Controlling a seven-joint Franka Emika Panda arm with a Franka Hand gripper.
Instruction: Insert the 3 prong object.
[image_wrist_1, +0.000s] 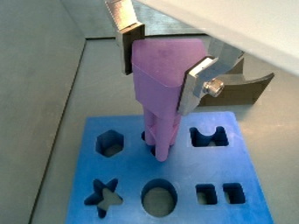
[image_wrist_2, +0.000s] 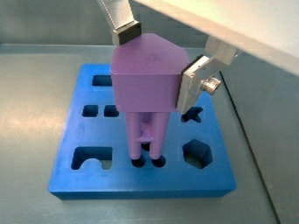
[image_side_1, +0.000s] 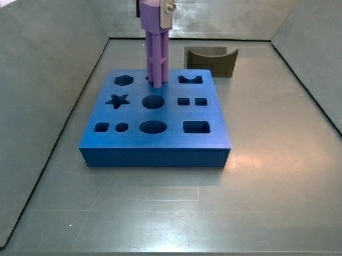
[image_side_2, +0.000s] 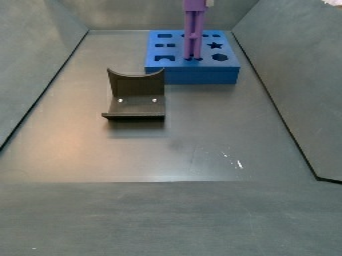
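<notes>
My gripper is shut on the wide head of the lilac 3 prong object and holds it upright; both wrist views show this. The rods point down at the blue block with shaped holes. Their tips are above a dark hole between the hexagon hole and the arch-shaped hole. They do not sit in it yet. Both side views show the piece held just over the block, with the gripper at the picture's edge.
The dark olive arch-shaped block lies on the grey floor apart from the blue block, and also shows behind it. Grey walls enclose the floor on the sides.
</notes>
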